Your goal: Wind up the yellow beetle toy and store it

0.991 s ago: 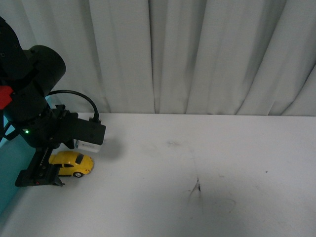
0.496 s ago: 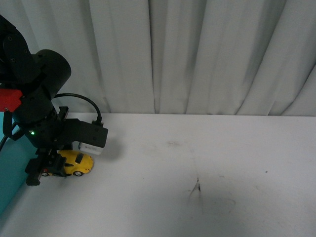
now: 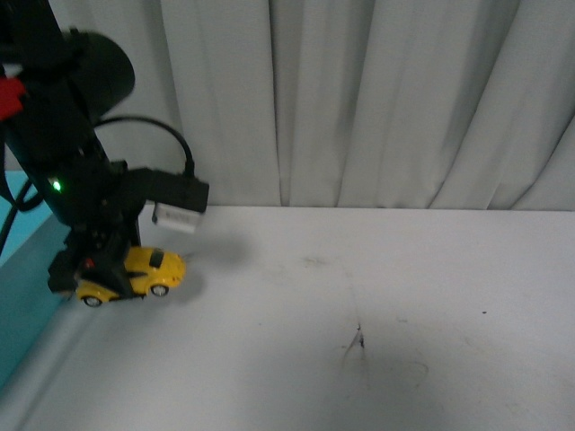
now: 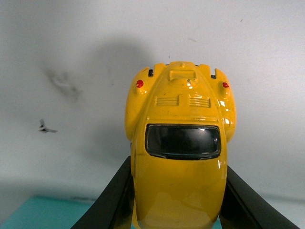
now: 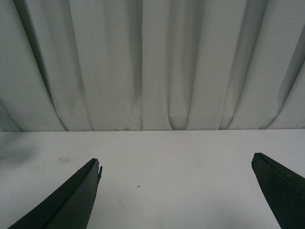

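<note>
Left pincer (image 4: pixel 177 164) clamps the yellow car (image 3: pixel 148 267) by its sides, likely leaving its wheels (image 3: pixel 160 290) free for winding; right pincer (image 5: pixel 176 162) gapes empty.

white pleated curtain (image 3: pixel 377 99), scuffed white table (image 3: pixel 404 305), teal surface (image 3: pixel 22 310) at left

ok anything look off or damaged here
Only the white table stands out: dark scuff marks stain it near the middle. The glossy yellow beetle toy car looks intact and sits centred between the fingers of the left hand. Nothing is spilled.
</note>
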### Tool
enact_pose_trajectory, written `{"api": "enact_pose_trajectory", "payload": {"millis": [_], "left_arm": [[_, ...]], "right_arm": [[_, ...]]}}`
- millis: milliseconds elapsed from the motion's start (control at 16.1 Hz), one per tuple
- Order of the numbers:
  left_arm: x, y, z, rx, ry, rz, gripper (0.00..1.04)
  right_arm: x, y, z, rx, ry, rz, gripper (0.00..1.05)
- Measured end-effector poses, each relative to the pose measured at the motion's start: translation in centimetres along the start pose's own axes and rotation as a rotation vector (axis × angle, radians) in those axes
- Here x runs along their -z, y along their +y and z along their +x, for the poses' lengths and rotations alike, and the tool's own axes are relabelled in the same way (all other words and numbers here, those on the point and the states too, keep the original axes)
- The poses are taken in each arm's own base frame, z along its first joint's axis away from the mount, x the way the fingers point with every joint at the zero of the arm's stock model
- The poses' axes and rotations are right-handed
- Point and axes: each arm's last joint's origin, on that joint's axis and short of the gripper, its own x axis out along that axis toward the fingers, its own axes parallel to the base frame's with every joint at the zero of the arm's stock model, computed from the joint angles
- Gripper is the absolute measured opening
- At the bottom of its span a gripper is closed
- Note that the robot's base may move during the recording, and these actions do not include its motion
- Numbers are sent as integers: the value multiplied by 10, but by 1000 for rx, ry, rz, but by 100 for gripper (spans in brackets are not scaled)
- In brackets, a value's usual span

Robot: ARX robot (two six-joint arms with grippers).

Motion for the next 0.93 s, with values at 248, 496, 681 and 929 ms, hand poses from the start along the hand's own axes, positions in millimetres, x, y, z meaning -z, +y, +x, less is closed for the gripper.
{"api": "enact_pose_trajectory", "payload": {"millis": [248, 496, 681, 929], "left_arm": [[37, 12, -90, -177, -88, -133, 41], [92, 11, -123, -288, -142, -334, 41], [157, 1, -120, -446, -14, -634, 41], [185, -1, -62, -460, 117, -859, 41]], "right_arm": [[0, 0, 0, 0, 0, 0, 98], [0, 0, 0, 0, 0, 0, 98], [0, 0, 0, 0, 0, 0, 98], [0, 0, 0, 0, 0, 0, 98]]}}
